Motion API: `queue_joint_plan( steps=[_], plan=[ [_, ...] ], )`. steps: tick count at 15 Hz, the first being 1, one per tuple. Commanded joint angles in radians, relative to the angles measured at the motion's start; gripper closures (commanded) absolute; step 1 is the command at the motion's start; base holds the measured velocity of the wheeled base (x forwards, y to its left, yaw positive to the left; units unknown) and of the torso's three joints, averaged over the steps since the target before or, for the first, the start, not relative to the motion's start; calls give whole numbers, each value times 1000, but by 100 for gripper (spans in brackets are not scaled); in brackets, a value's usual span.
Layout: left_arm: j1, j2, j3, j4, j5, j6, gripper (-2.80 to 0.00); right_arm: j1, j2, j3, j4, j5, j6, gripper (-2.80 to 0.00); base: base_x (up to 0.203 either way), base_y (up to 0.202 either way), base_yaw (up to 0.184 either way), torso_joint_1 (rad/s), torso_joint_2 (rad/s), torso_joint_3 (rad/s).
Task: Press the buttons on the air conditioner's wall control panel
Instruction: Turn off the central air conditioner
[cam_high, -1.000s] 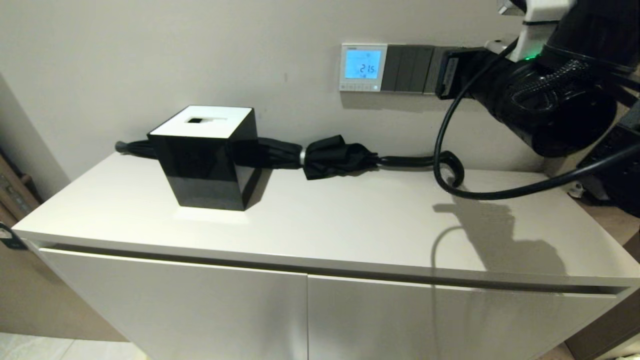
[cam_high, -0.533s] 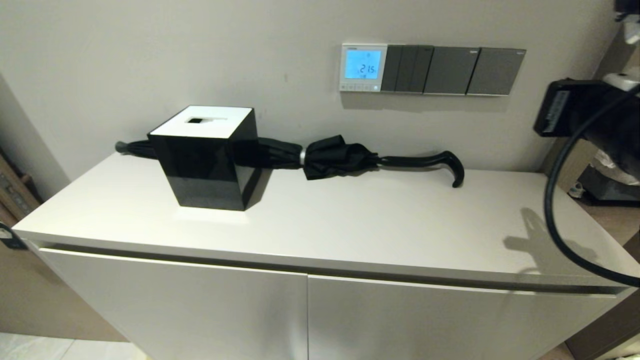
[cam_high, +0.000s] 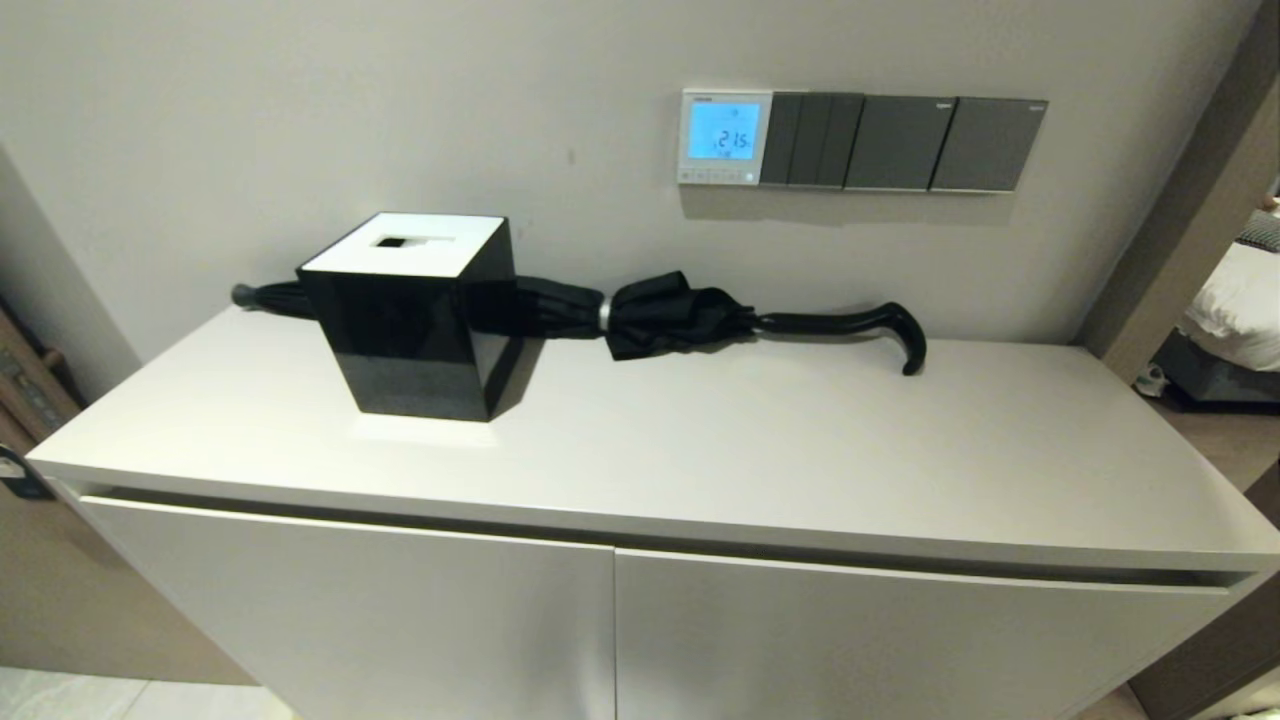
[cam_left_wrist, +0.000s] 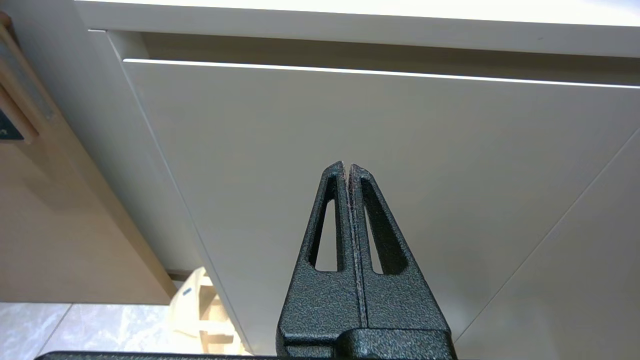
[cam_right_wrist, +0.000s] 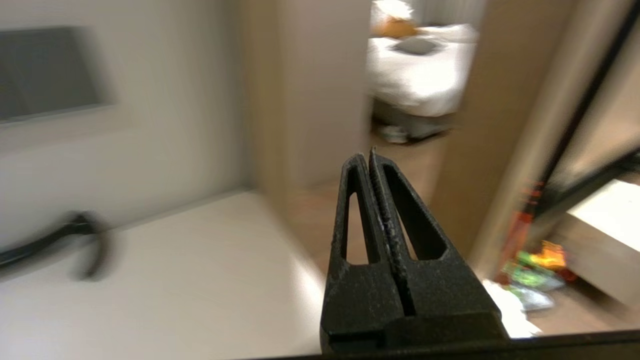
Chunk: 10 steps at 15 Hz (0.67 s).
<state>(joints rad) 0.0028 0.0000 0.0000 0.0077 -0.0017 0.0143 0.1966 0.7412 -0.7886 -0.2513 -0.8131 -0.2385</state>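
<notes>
The air conditioner's wall control panel is a small white square on the wall above the cabinet, its screen lit light blue with digits. The buttons are a row of tiny pale keys along its bottom edge. Neither arm shows in the head view. My right gripper is shut and empty, out past the cabinet's right end, far from the panel. My left gripper is shut and empty, parked low in front of the cabinet door.
Dark grey switch plates sit right of the panel. On the white cabinet top stand a black tissue box and a folded black umbrella, its hooked handle also in the right wrist view. A doorway opens at right.
My right arm has pulled back from the wall to the right and left the head view. The switch plates it covered now show. The panel's screen stays lit.
</notes>
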Motion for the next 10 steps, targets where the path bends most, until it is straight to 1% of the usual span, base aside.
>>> queue_joint_plan(
  steps=[1,3,4,6,8,9,10],
  plan=[
    [0,0,0,0,0,0,0,-119,-202,17,134,34,-2,0,0,0,0,0,0,0],
    [0,0,0,0,0,0,0,-198,-304,64,242,109,-2,0,0,0,0,0,0,0],
    [0,0,0,0,0,0,0,-217,-342,125,264,135,-1,0,0,0,0,0,0,0],
    [0,0,0,0,0,0,0,-242,-420,244,280,155,-2,0,0,0,0,0,0,0],
    [0,0,0,0,0,0,0,-257,-444,354,274,180,18,0,0,0,0,0,0,0],
    [0,0,0,0,0,0,0,-259,-445,400,257,232,55,0,0,0,0,0,0,0],
    [0,0,0,0,0,0,0,-260,-445,448,222,322,91,0,0,0,0,0,0,0]
  ],
)
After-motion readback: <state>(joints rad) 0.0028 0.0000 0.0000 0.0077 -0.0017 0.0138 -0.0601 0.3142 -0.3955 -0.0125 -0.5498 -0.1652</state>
